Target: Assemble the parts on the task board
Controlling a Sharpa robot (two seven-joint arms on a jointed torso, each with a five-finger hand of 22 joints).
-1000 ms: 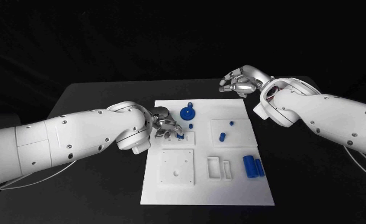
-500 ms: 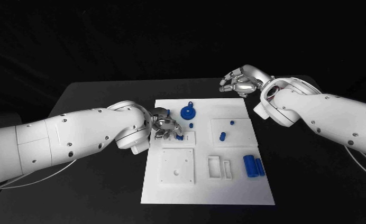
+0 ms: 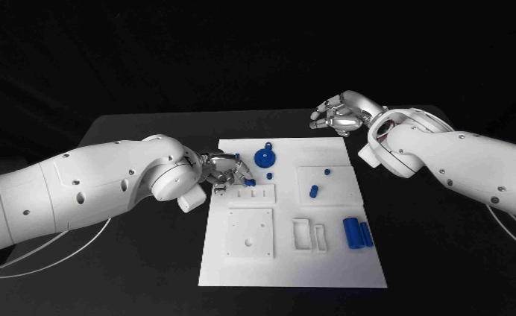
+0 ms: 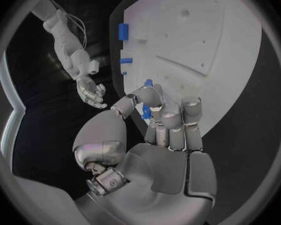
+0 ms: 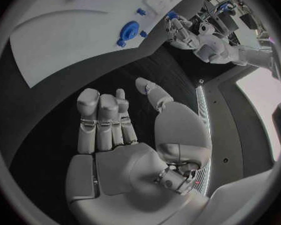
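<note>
Scene: a white task board (image 3: 292, 215) is lying in the middle of a black desk (image 3: 140, 137), with the robot's two arms reaching in from either side.

Left hand: the left hand (image 3: 227, 173) is hovering at the board's left edge, its fingers (image 4: 154, 99) closing on a small blue part (image 4: 146, 112). The left wrist view is showing the part pinched between the thumb and a neighbouring finger, with the other fingers lying alongside. This looks like a light pinch, suited to carrying a small piece to its seat and placing it there.

Held part: it is sitting at the fingertips, just above the board and beside the small slotted block (image 3: 255, 194).

Right hand: the right hand (image 3: 336, 116) is waiting above the bare desk, past the board's far right corner. Its fingers (image 5: 102, 116) are partly curled and grasping nothing. It is likely parked there to leave the board free for the other arm.

Other parts: a blue gear (image 3: 265, 158) is lying just beyond the left fingertips. A short blue peg (image 3: 313, 192) and a smaller blue stud (image 3: 325, 174) are standing further off, toward the board's middle. Two blue cylinders (image 3: 357, 233) are lying side by side, well apart from both hands.

Stage: assembly appears to be at an early point, since most parts are lying loose.
</note>
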